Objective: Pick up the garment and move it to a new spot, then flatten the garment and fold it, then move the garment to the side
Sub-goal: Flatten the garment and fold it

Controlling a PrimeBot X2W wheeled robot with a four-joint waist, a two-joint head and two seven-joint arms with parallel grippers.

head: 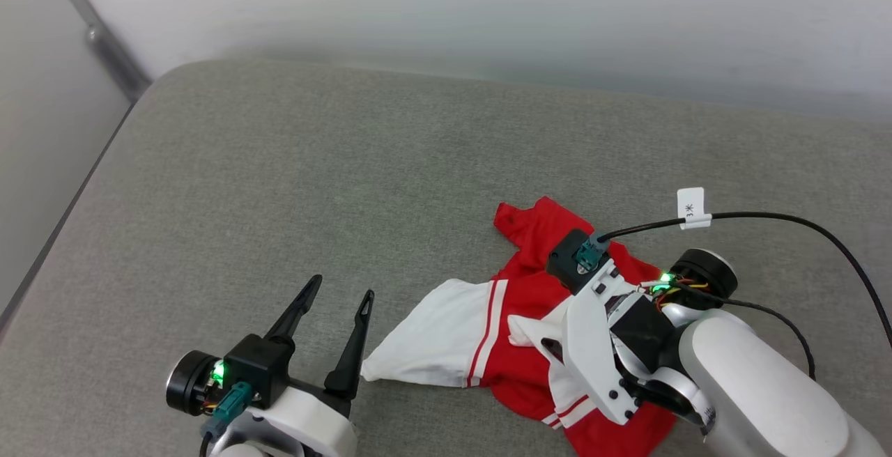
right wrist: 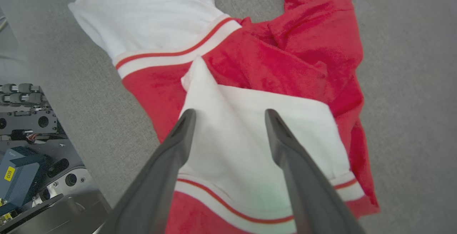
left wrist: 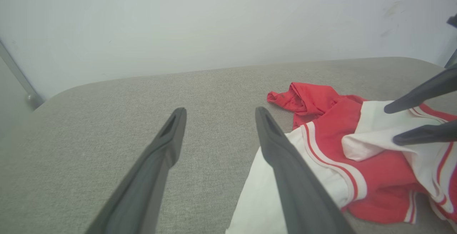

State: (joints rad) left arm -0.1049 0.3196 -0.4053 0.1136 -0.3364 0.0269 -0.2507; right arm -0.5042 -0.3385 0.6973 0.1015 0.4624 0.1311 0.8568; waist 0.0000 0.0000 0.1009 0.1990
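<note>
Hanging the right gripper (right wrist: 228,114) wide open over a soft, crumpled shirt (right wrist: 285,66); holding the left gripper (left wrist: 217,111) open, both empty.

brightly and evenly lit with faint soft shadows, hazy toward 12 o'clock in the head view, sharp elsewhere.
</note>
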